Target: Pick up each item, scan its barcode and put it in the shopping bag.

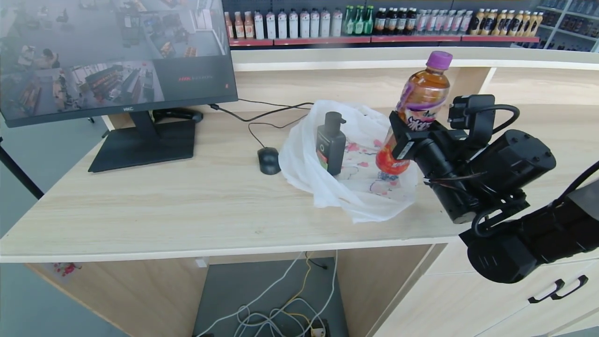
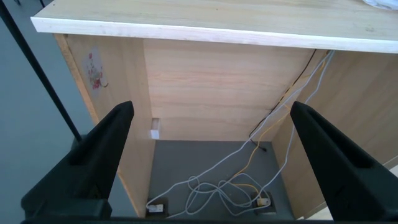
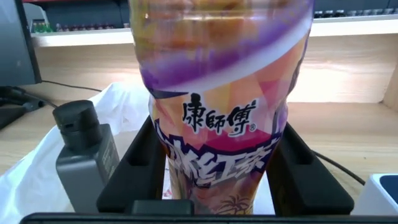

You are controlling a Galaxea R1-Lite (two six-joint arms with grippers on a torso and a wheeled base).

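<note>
Drink bottle [image 1: 422, 100]: smooth clear plastic, purple cap, upright, clamped in the right gripper [image 1: 401, 136] over the bag [image 1: 299, 168] at its 3 o'clock edge. A dark boxy pump bottle [image 1: 330, 142] stands inside at 9 o'clock. Best to lower it straight into the thin crinkly film, clear of the pump. Left gripper [image 2: 211, 155] is spread wide and holds nothing.

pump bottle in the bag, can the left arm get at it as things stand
Probably not directly: the left end effector, open, sits below the edge of the desk top, while the pump bottle stands in the shopping bag on it.
</note>
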